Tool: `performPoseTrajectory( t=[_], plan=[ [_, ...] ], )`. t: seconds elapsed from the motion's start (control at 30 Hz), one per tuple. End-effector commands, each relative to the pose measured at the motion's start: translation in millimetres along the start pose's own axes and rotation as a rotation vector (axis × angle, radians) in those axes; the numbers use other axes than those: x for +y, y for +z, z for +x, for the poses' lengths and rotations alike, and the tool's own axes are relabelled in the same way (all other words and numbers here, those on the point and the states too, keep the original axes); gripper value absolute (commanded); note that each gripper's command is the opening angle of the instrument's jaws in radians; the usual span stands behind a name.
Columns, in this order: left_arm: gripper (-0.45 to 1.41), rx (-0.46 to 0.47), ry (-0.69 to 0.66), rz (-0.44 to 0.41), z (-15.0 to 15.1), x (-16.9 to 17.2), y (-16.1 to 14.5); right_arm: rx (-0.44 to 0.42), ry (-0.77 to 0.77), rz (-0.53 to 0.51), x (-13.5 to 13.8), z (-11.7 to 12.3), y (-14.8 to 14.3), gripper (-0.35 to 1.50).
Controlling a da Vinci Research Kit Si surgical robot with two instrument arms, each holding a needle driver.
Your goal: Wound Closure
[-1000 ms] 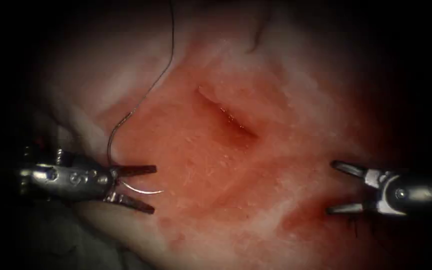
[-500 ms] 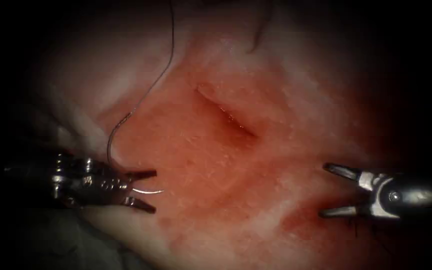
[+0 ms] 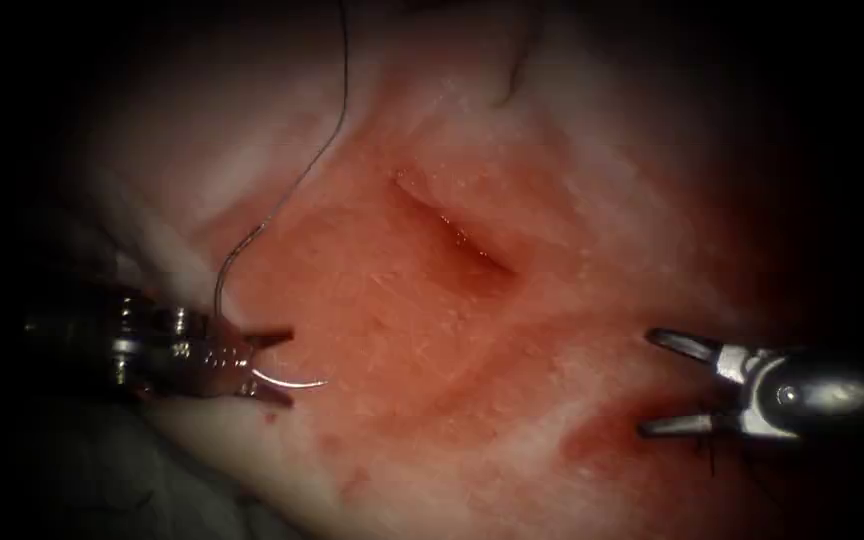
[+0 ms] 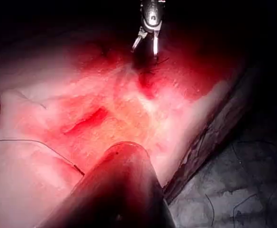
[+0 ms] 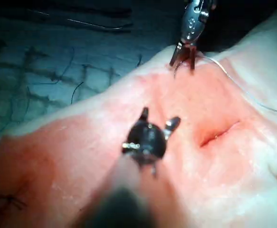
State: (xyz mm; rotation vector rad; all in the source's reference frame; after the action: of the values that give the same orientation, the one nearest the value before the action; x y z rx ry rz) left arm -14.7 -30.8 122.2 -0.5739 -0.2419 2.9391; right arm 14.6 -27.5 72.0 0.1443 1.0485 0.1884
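Left steel needle-driver end effector open around thin curved steel needle lying on pink pork tissue, left of cut. Dark thread trails far. Right end effector wide open, empty. Better grip: seat needle square, firm.

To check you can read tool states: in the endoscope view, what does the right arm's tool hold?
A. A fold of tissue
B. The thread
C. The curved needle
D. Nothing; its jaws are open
D: the right arm's tool has its jaws spread apart over the tissue, with nothing between them.
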Motion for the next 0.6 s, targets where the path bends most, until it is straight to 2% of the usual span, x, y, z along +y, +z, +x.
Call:
performPoseTrajectory(
  t=[0.03,0.13,0.17,0.4,0.6],
  plan=[
    [0.2,-0.001,0.001,0.0,0.1,0.5,0.8,0.001,0.001,0.004,-0.6,-0.3,0.6,0.69],
    [-0.35,-0.007,0.005,0.003,-0.1,0.6,1.0,0.001,0.001,0.004,-0.6,-0.3,0.6,0.69],
    [-0.45,-0.011,0.012,0.003,-0.2,0.7,1.1,0.001,0.001,0.004,-0.6,-0.3,0.6,0.69],
    [-0.45,-0.033,0.084,-0.004,-0.2,0.9,0.6,0.003,0.002,0.001,-0.6,-0.2,0.7,0.69],
    [-0.45,0.042,0.139,0.004,1.4,0.8,-0.6,0.008,0.005,0.002,-0.6,0.1,1.4,0.67]
  ],
)
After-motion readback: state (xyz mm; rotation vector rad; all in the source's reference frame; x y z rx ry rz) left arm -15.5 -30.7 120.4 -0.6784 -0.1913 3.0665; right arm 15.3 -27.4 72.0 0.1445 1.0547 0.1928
